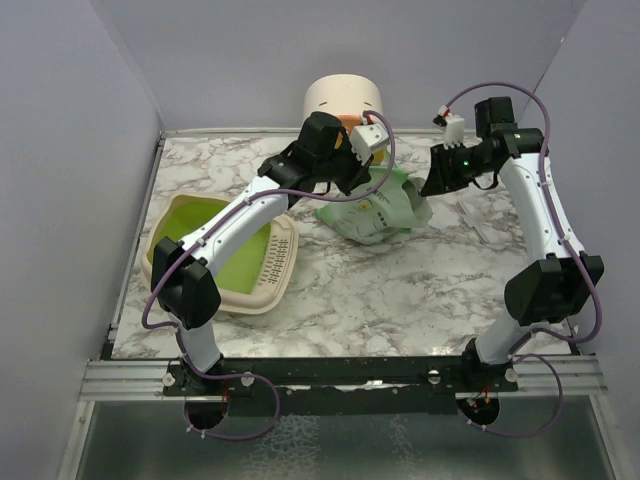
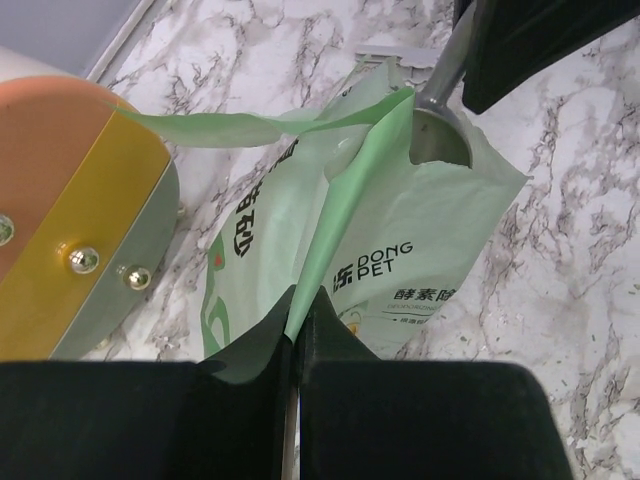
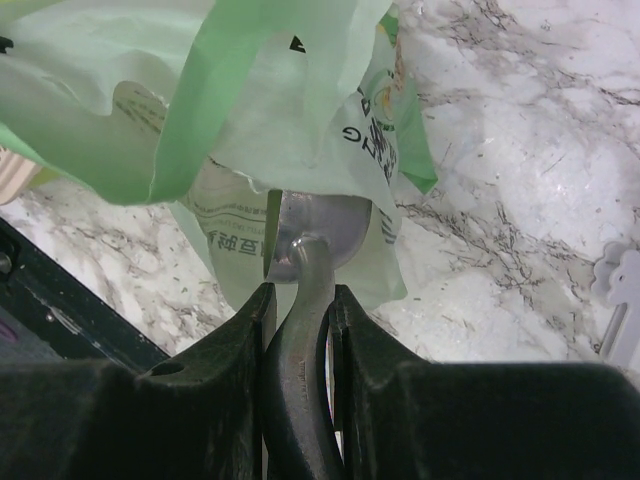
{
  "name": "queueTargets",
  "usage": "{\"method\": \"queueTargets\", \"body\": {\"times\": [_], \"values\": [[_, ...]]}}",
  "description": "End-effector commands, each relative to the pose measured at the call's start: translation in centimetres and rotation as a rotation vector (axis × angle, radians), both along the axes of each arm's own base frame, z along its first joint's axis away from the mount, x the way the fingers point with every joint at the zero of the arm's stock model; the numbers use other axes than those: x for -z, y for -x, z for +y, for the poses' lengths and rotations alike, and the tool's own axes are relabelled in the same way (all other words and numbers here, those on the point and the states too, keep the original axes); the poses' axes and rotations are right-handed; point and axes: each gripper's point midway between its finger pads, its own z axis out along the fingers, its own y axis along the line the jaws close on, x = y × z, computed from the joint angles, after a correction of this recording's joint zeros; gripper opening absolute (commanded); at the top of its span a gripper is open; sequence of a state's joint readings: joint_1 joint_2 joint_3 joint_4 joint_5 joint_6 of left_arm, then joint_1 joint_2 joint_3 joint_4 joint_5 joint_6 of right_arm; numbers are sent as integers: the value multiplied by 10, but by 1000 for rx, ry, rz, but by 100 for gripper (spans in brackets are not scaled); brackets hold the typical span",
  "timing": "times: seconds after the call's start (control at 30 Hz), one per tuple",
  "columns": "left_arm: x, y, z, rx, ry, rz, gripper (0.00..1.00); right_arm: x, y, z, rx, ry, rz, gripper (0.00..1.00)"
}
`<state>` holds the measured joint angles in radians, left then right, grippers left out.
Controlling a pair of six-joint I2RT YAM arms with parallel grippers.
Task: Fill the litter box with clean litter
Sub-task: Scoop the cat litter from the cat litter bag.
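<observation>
Soft, even light falls from overhead in the top view: the marble table [image 1: 400,290] is bright and the shadows on it are faint. In both wrist views the near fingers are underexposed, almost black, and blurred. Ahead of the left gripper [image 2: 296,318] the bag [image 2: 420,240] is sharp and glows translucent; to the gripper's left, 3 screw heads [image 2: 82,260] glint. Just ahead of the right gripper [image 3: 300,292] the scoop [image 3: 320,225] carries white glare, the marble to its right washes out, and the bag above is soft-focused.
</observation>
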<state>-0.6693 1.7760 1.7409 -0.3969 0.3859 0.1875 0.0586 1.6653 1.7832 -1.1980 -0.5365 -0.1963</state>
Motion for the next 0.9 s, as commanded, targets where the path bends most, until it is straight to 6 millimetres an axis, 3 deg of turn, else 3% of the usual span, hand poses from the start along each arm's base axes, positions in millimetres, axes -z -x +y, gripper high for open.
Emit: {"method": "queueTargets", "body": {"times": [0.0,0.3,0.87], "values": [[-45,8,-12,43,112,-49,0,3,-18,5,12,45,-52,1],[-50,2,-6,-19,132,-67,0,26,-27,13,15,29,-67,1],[-37,5,-9,-33,169,-12,0,109,-24,47,-56,41,20,1]]}}
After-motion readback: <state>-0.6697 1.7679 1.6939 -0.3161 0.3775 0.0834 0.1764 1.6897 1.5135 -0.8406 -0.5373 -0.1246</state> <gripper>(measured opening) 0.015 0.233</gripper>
